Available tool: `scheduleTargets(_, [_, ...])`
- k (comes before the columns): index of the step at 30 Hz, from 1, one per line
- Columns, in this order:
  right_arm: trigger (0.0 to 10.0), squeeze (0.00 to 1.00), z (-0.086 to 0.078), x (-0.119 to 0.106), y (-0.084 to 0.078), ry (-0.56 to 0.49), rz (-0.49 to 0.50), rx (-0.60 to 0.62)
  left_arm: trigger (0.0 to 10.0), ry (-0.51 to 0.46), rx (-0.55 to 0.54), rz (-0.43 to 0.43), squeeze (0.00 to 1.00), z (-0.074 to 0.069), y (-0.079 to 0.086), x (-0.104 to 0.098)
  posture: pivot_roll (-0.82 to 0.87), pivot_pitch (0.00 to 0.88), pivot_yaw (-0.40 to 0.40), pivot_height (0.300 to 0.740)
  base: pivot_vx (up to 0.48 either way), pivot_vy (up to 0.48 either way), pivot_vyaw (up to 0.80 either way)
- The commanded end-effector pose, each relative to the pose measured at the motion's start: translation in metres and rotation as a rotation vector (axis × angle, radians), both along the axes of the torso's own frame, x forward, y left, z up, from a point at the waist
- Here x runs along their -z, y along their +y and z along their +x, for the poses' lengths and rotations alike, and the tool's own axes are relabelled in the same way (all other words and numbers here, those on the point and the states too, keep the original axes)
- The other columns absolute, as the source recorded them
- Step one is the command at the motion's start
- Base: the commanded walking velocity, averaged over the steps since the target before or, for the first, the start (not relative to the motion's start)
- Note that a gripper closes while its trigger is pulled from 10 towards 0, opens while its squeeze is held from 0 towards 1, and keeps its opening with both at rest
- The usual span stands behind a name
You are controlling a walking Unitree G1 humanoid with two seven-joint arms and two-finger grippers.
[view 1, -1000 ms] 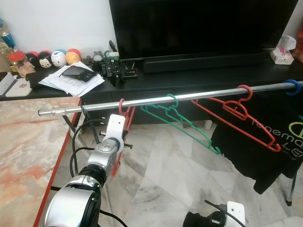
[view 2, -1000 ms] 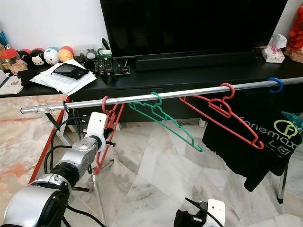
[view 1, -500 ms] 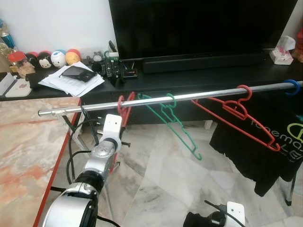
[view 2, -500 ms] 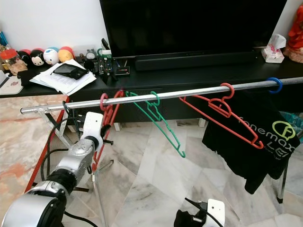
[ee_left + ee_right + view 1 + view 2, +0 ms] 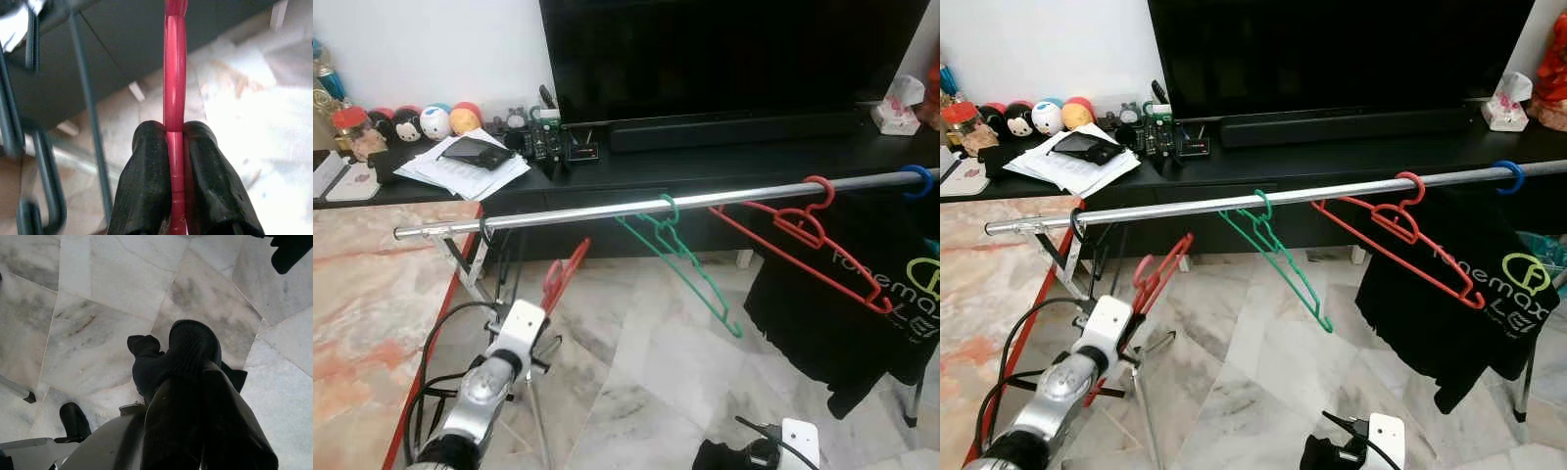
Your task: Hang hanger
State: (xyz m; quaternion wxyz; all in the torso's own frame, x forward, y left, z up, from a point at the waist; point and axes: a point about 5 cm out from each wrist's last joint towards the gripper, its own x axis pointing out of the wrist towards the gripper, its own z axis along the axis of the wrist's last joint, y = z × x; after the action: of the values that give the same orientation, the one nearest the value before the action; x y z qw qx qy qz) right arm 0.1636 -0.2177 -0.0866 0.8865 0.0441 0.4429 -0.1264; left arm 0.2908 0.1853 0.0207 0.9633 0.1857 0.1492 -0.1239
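Left pincer (image 5: 174, 161) pinches the red hanger (image 5: 1157, 277), held below the steel rail (image 5: 1234, 203), not hooked. Right pincer (image 5: 188, 382) pressed together, idle above the marble floor (image 5: 1263, 382). A green hanger (image 5: 1278, 257) and a shirt (image 5: 1469, 304) hang on the rail; black surface (image 5: 724, 157) behind carries papers (image 5: 465, 166).

The red hanger (image 5: 560, 277) is thin plastic, seen in the lower left of the left eye view, tilted with its hook end up and leaning toward the upper right. It sits below the silver rail (image 5: 607, 210), not hooked on it and apart from it. Two black fingers (image 5: 149, 171) of the left gripper (image 5: 174, 147) press on either side of its flat edge, as the wrist view shows. The rail runs across the middle of the frame, slightly rising to the right.
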Motion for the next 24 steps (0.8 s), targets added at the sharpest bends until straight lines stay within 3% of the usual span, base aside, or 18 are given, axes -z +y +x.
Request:
scheduleTargets(1, [10.0, 0.00, 0.000, 0.000, 0.001, 0.005, -0.005, -0.011, 10.0, 0.041, 0.022, 0.054, 0.00, -0.010, 0.005, 0.010, -0.24, 0.000, 0.092, 0.740, 0.000, 0.000, 0.00])
scheduleTargets(5, [10.0, 0.00, -0.001, 0.001, 0.001, 0.009, -0.006, -0.012, 10.0, 0.120, 0.047, 0.073, 0.00, -0.022, 0.003, 0.026, -0.25, 0.000, 0.091, 0.740, 0.000, 0.000, 0.00])
scheduleTargets(10, [10.0, 0.00, -0.001, 0.001, 0.001, 0.011, -0.008, -0.013, 10.0, 0.297, 0.059, 0.156, 0.00, -0.041, 0.000, 0.054, -0.25, 0.000, 0.090, 0.740, 0.000, 0.000, 0.00])
scheduleTargets(14, [10.0, 0.00, 0.000, 0.000, 0.000, 0.009, -0.009, -0.008, 10.0, 0.443, -0.057, 0.184, 0.00, -0.061, 0.011, 0.074, -0.25, 0.000, 0.089, 0.740, 0.000, 0.000, 0.00])
scheduleTargets(19, [10.0, 0.00, 0.001, 0.000, 0.000, 0.010, -0.013, 0.000, 10.0, 0.653, -0.205, 0.133, 0.00, -0.103, 0.019, 0.100, -0.24, 0.000, 0.082, 0.740, 0.000, 0.000, 0.00])
scheduleTargets(24, [10.0, 0.00, 0.001, 0.000, 0.000, 0.009, -0.015, 0.006, 10.0, 0.697, -0.279, 0.109, 0.00, -0.116, 0.023, 0.106, -0.24, 0.000, 0.084, 0.740, 0.000, 0.000, 0.00])
